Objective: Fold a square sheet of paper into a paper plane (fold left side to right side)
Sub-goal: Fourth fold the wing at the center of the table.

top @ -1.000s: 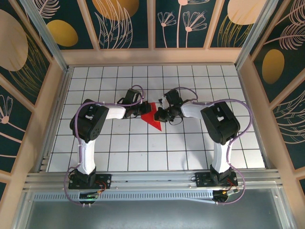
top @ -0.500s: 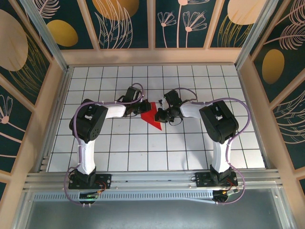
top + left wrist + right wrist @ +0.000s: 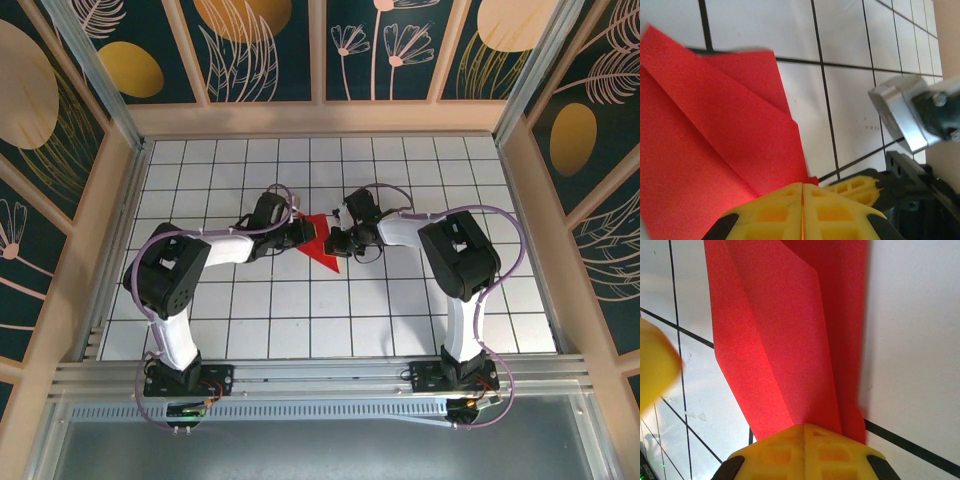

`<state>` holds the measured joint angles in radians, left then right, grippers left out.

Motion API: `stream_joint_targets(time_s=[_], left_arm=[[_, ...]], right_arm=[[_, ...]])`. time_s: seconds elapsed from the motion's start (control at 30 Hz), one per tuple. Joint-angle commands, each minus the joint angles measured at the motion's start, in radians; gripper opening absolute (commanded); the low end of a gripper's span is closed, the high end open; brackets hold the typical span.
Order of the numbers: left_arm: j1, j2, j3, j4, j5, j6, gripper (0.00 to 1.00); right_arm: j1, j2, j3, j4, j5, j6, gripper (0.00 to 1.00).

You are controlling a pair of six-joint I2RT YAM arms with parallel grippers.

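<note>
We see the gridded desk (image 3: 400,310) with both arms bent inward, so that they meet over its middle, a little nearer the far edge than the near one. Between them lies the square sheet of paper (image 3: 322,245), flat on the desk and no longer a square. From above it reads as a red triangle whose sharp tip points toward the near edge. The left wrist view shows the paper (image 3: 705,130) with at least two overlapping flaps and straight diagonal creases. The right wrist view shows it (image 3: 790,340) as long narrow panels laid one over another, running toward a point. We judge that the early folds are done and the sheet is well on its way to a dart. The slim finished plane with its centre crease is not yet there, so we think more folding and pressing remains. The left pincer (image 3: 303,233) sits at the paper's left side with its yellow fingers together (image 3: 802,192), their tips right at a red edge. The right pincer (image 3: 335,243) sits at the paper's right side, likewise closed (image 3: 804,432), with the red panels running in under its tips. We cannot tell whether either one nips a layer or merely bears down on the paper.
</note>
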<state>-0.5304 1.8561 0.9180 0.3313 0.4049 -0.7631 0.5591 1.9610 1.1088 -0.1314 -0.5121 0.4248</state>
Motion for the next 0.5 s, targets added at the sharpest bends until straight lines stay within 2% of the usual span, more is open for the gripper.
stream_joint_targets(time_s=[0.0, 0.47], left_arm=[[-0.014, 0.025, 0.002, 0.087, 0.034, -0.036, 0.08], [-0.022, 0.130, 0.048, 0.084, 0.040, -0.073, 0.08]], right_arm=[[-0.007, 0.059, -0.024, -0.107, 0.155, -0.021, 0.00], [-0.006, 0.075, -0.005, -0.158, 0.188, -0.053, 0.00]])
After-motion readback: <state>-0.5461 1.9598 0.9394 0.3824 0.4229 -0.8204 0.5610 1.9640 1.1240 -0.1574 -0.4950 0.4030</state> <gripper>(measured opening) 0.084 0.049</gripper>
